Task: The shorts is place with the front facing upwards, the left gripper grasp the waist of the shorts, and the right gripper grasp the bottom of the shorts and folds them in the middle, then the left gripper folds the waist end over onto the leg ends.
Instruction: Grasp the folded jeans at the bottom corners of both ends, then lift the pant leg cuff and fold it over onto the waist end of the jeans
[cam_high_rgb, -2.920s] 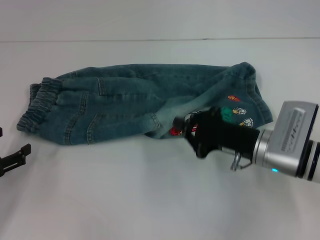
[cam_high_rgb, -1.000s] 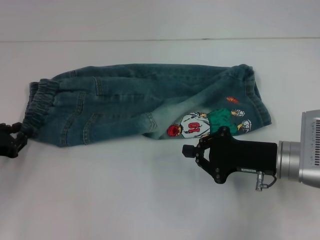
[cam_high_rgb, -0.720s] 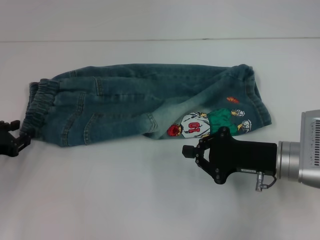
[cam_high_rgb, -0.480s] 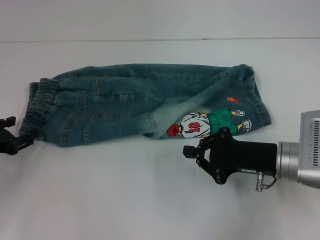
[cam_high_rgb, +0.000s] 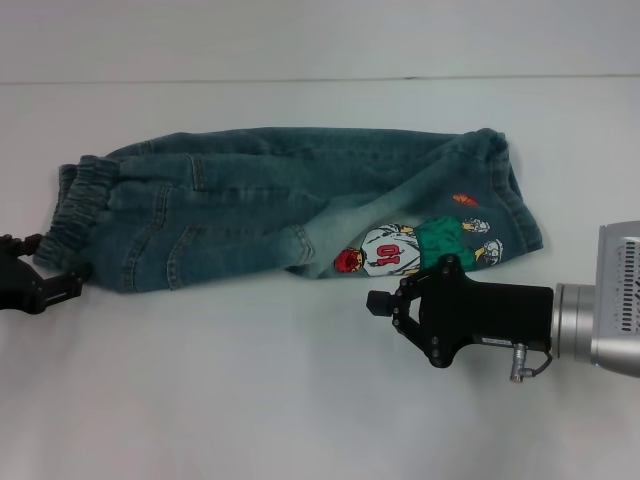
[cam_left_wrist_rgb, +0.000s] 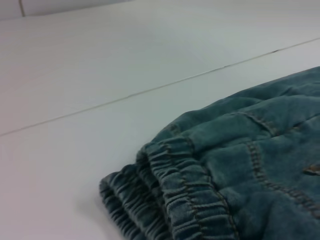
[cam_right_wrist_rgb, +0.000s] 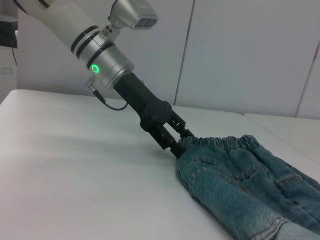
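The denim shorts (cam_high_rgb: 260, 205) lie folded lengthwise across the table, with the cartoon print (cam_high_rgb: 385, 250) facing up. The ruffled waist (cam_high_rgb: 75, 210) is at the left and shows in the left wrist view as the gathered band (cam_left_wrist_rgb: 170, 200). The leg ends (cam_high_rgb: 515, 190) are at the right. My left gripper (cam_high_rgb: 56, 268) is at the waist's near corner, open, with one finger on each side of it. The right wrist view shows the left gripper (cam_right_wrist_rgb: 178, 141) with its tips at the elastic band (cam_right_wrist_rgb: 215, 142). My right gripper (cam_high_rgb: 380, 301) hovers just in front of the print, shut and empty, not touching the cloth.
The white table (cam_high_rgb: 250, 400) extends in front of the shorts. A seam line (cam_high_rgb: 300, 80) crosses it behind them. The right arm's silver wrist (cam_high_rgb: 600, 315) juts in from the right edge. A white panelled wall (cam_right_wrist_rgb: 240, 55) stands behind the table.
The right gripper has moved off the shorts and pulled back toward me, uncovering the print. The left gripper has come in to the waist corner with its fingers still open.
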